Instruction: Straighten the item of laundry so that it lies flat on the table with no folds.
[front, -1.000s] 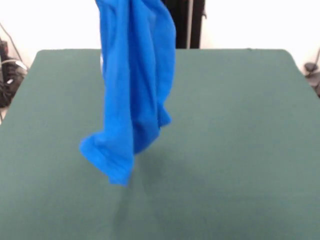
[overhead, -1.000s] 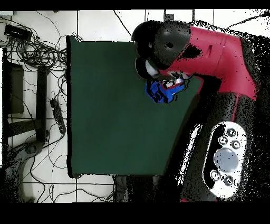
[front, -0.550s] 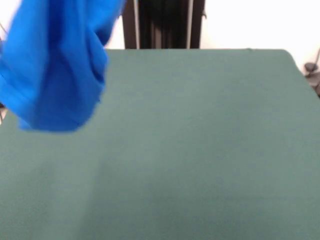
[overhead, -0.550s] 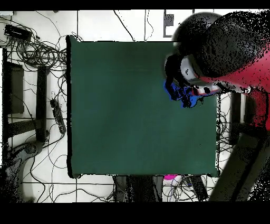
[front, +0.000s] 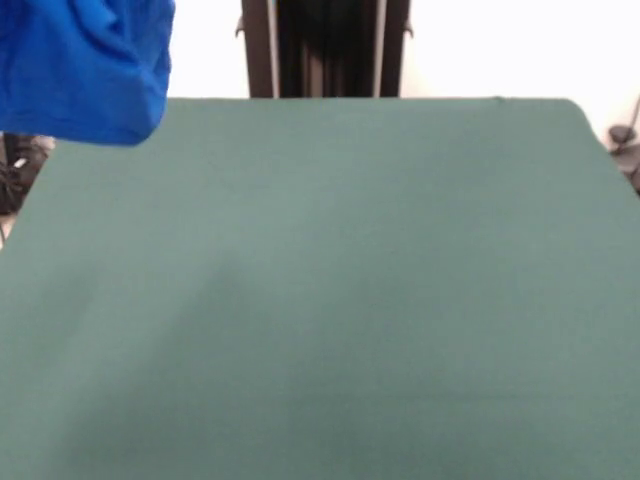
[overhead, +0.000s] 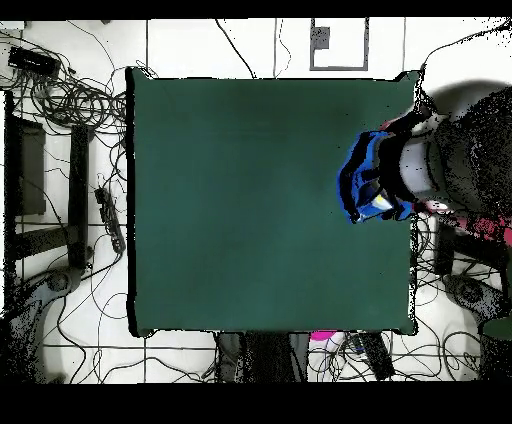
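Note:
The item of laundry (front: 85, 65), a bright blue shirt, hangs bunched in the air at the top left of the front view, clear of the table (front: 350, 300). A white and yellow patch of its print shows from overhead. From overhead the blue bundle (overhead: 365, 185) sits over the table's (overhead: 240, 200) right edge, gathered at the end of the red and black arm (overhead: 440, 165). The cloth stays up off the felt and hangs from the arm's end, so my gripper holds it. The cloth and the wrist hide the gripper itself from overhead, and it is out of frame in the front view.
Tangled cables (overhead: 70, 100) lie on the floor beyond the table's left side in the overhead view. A black post (front: 325, 48) stands behind the table's far edge. More cables (front: 15, 165) show at the left edge of the front view.
The arm has swung sideways with the shirt, from over the middle of the table out to its edge. The shirt has risen and now shows only at the front view's top left corner.

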